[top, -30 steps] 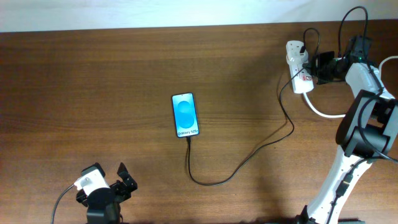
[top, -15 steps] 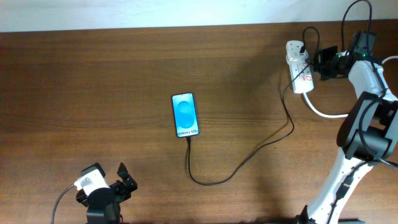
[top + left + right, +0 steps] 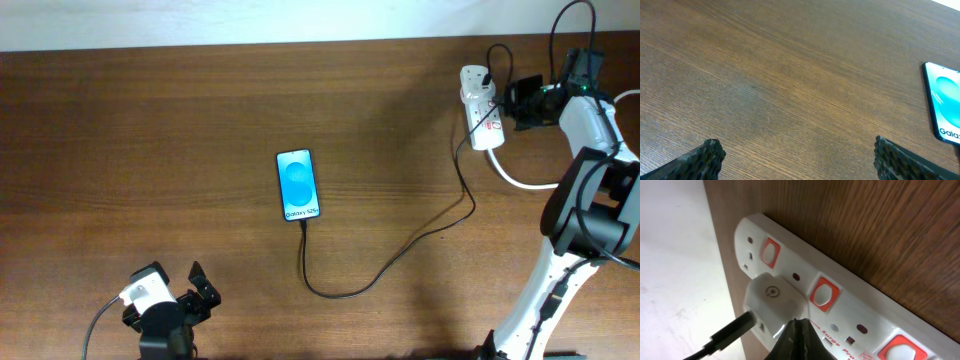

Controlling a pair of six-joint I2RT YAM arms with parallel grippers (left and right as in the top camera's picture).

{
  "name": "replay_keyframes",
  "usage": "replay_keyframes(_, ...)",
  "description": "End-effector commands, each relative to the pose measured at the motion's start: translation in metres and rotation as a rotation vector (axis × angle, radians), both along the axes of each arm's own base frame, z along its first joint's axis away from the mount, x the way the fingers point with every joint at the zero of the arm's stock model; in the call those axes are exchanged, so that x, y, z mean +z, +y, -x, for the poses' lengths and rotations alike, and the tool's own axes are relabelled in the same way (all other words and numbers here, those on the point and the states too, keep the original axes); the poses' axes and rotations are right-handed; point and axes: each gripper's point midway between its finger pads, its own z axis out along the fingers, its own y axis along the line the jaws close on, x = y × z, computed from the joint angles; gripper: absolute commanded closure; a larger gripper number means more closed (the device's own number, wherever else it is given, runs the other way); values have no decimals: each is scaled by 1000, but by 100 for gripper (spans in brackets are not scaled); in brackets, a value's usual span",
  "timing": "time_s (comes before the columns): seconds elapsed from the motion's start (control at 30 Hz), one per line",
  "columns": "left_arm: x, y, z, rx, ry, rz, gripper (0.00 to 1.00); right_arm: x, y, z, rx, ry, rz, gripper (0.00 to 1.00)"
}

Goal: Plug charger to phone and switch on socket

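So the phone (image 3: 298,184) is lying flat, screen up and lit bright blue, roughly mid-worktop (image 3: 150,130). The charger (image 3: 400,250) meets its near end, loops toward the front edge, then snakes off right and up to the socket (image 3: 479,108) in the far right corner. Looks plugged in at the phone end, though it's too small for me to swear to it.

Over at the socket there's a white plug block (image 3: 772,302) seated in it with the black lead coming out the side. The right hand (image 3: 515,103) is right beside the strip, fingers pressed together into one point with the black lead between them. From its own camera the tip sits just below that plug block, near the middle red switch (image 3: 823,292). Can't tell if it's actually touching the strip. The thick white cord (image 3: 520,180) curves away from the socket's near end toward the arm.

The left hand (image 3: 200,290) is parked down at the front left, well apart from the phone, fingers spread wide, holding nothing.
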Motion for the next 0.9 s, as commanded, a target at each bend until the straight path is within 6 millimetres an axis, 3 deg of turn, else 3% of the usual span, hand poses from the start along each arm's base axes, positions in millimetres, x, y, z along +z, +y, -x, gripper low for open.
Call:
replay_keyframes(0.0, 0, 2, 1, 12, -1, -5, 1, -13, 10, -4, 29, 10, -3, 96)
replay_keyframes(0.27, 0, 2, 1, 12, -1, -5, 1, -24, 7, -7, 23, 10, 2, 96)
replay_keyframes(0.63, 0, 2, 1, 12, -1, -5, 1, -25, 6, -8, 9, 10, -7, 96)
replay_keyframes(0.87, 0, 2, 1, 12, -1, -5, 1, -42, 9, 0, 3, 63, -30, 96)
